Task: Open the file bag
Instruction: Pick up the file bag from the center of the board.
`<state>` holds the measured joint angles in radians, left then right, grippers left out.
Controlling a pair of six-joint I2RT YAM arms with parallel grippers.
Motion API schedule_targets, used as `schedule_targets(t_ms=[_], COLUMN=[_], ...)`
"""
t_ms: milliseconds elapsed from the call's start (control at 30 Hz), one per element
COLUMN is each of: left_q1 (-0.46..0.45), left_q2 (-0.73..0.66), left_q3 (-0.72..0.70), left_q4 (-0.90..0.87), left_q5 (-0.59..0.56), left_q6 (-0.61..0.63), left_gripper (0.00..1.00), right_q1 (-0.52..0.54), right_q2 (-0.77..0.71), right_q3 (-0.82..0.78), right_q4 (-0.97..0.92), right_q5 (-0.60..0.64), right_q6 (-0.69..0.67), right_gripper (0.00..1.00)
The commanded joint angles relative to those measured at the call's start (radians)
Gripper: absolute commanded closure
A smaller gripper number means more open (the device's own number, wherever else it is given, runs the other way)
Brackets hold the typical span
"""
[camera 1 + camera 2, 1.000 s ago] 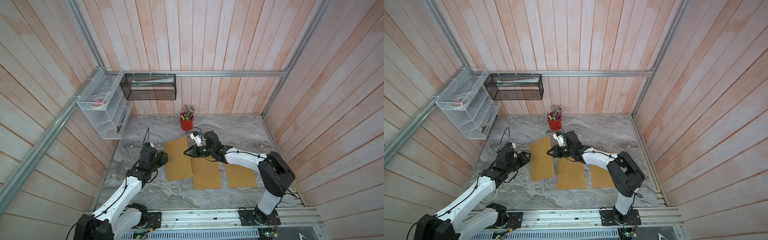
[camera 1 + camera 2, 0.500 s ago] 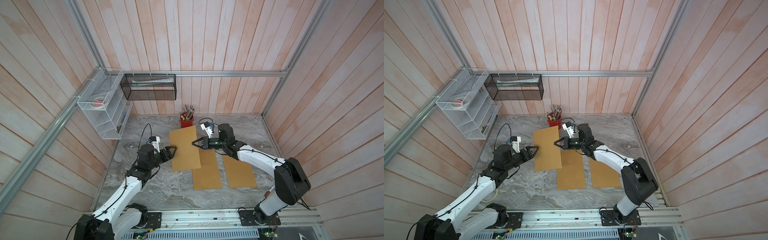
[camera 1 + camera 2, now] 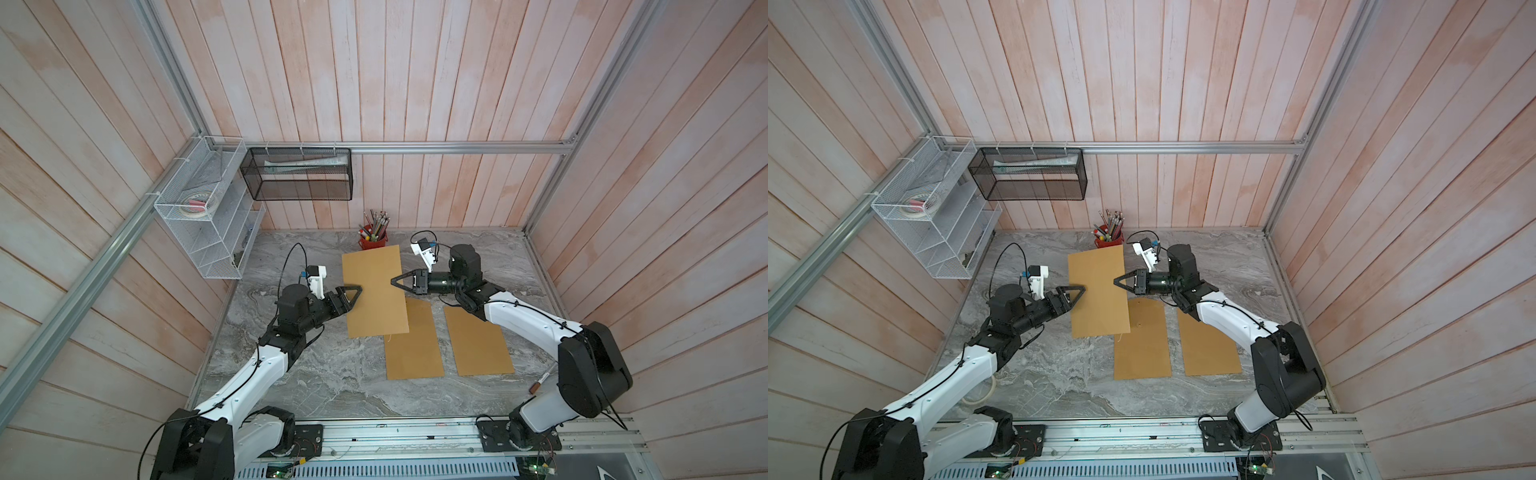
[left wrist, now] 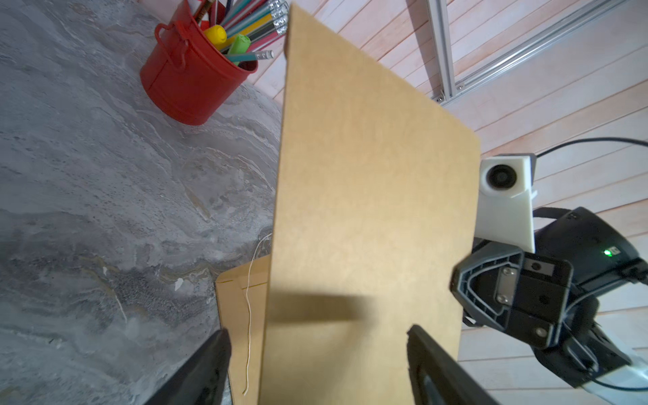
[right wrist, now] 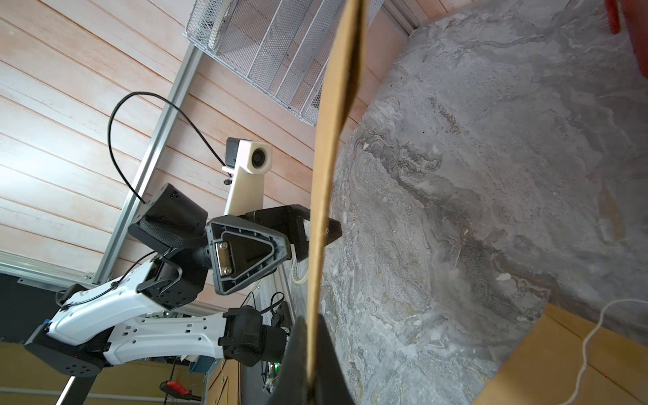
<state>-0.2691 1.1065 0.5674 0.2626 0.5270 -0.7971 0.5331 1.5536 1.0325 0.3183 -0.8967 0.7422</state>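
**File bag aloft on a one-sided grip**

Since a second ago, raised the file bag (image 3: 374,291) off the worktop (image 3: 332,374) toward the red bucket (image 3: 372,242), and brought the left end effector (image 3: 357,289) up to its free edge

In both top views: pinched along one long edge by the right end effector (image 3: 392,281), pressed together on the card; straddled at the opposite edge by the left, spread and not gripping; hanging above two spare bags (image 3: 413,345)

From the left wrist: file bag (image 4: 368,210) of stiff matte kraft card, a smooth flat rectangle; thin white string (image 4: 248,315) below, of unclear ownership

From the right wrist: file bag (image 5: 324,157) seen edge-on, thin, slightly bowed

Could slip from so narrow a pinch on smooth card, or crease if clamped off-square; could stay sealed if both layers get squeezed together; could tip the bucket nearby
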Motion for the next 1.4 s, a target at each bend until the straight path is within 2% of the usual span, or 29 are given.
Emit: schedule_targets(t_ms=[0, 367, 767, 1100, 1367], left_q1=[0.004, 0.005, 0.004, 0.008, 0.024], left_q2=[0.007, 0.003, 0.007, -0.023, -0.019], left_q3=[0.007, 0.005, 0.006, -0.034, -0.016], left_q4=[0.085, 0.141, 0.155, 0.198, 0.187], left_q5=[0.048, 0.09, 0.075, -0.048, -0.108], left_q6=[-0.019, -0.022, -0.019, -0.019, 0.008], left_gripper=[0.22, 0.55, 0.98, 1.0, 1.0], right_q1=[-0.003, -0.007, -0.006, 0.0, 0.052], right_q2=[-0.02, 0.021, 0.044, -0.009, -0.049], right_q3=[0.004, 0.012, 0.007, -0.073, -0.157], right_q4=[0.047, 0.088, 0.141, 0.174, 0.181], right_q5=[-0.035, -0.03, -0.042, -0.045, -0.022], right_q6=[0.014, 0.036, 0.077, 0.114, 0.117], right_gripper=[1.0, 1.0, 1.0, 0.8, 0.76])
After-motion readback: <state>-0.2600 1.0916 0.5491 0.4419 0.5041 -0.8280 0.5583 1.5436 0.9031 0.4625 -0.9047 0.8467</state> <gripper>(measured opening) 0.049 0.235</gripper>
